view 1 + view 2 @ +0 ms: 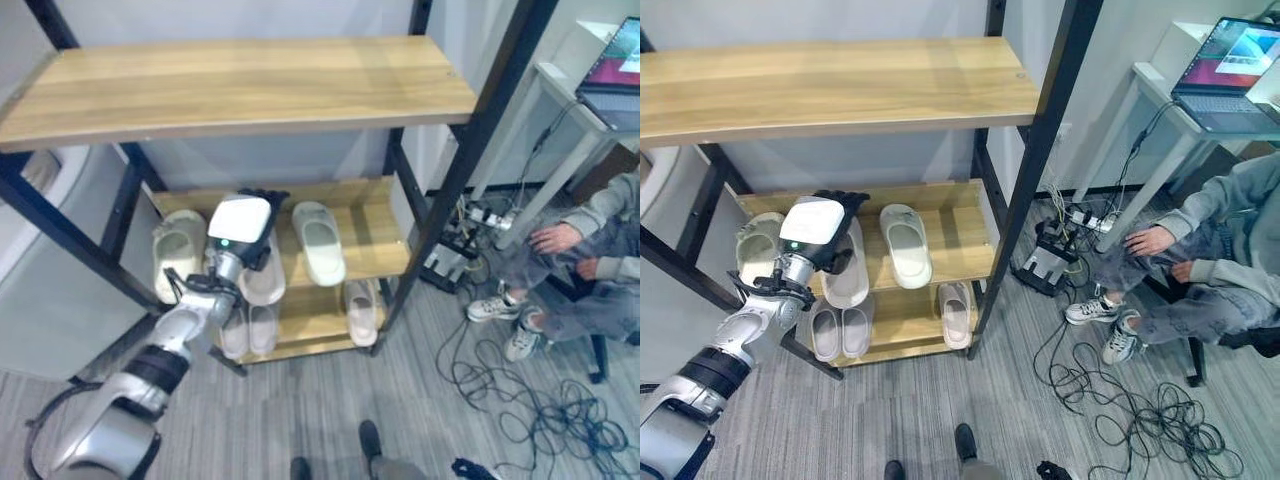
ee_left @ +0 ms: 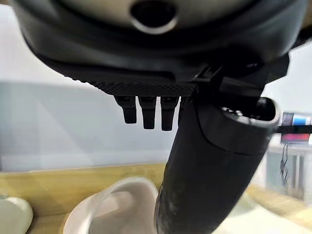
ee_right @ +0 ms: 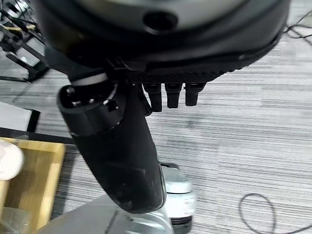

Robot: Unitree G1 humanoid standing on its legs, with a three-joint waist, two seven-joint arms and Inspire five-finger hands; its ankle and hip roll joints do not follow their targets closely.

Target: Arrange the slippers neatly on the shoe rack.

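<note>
left hand (image 1: pixel 245 228): it's held over the middle shelf (image 1: pixel 385 245), right above a slipper (image 1: pixel 264 283) that sticks out past the shelf's front edge. In the left wrist view the fingers (image 2: pixel 146 113) are seen straight and relaxed with the thumb apart, so nothing looks clamped yet.

why it's there: probably the overhanging slipper is meant to be grabbed and taken off the shelf.

right hand (image 3: pixel 146 73): it's seen over the grey floor (image 3: pixel 243 146), fingers loose and apart, nothing held. Idle, by the look of it.

other slippers: one pale slipper (image 1: pixel 318 242) is laid neatly on the middle shelf just right of the hand, a chunkier one (image 1: pixel 176 252) is parked at the left end. On the bottom shelf (image 1: pixel 310 325) a pair (image 1: pixel 248 330) is set side by side and a single (image 1: pixel 361 311) is placed near the right post.

edges: the black frame posts (image 1: pixel 455 165) and the top shelf (image 1: pixel 240 85) box the hand in from above and the sides.

open room: a gap is left between the hand's slipper and the neat one, so pulling it straight out should be doable.

bystander: a seated person (image 1: pixel 1210 250) and floor cables (image 1: pixel 1140 410) are well apart from the rack.
</note>
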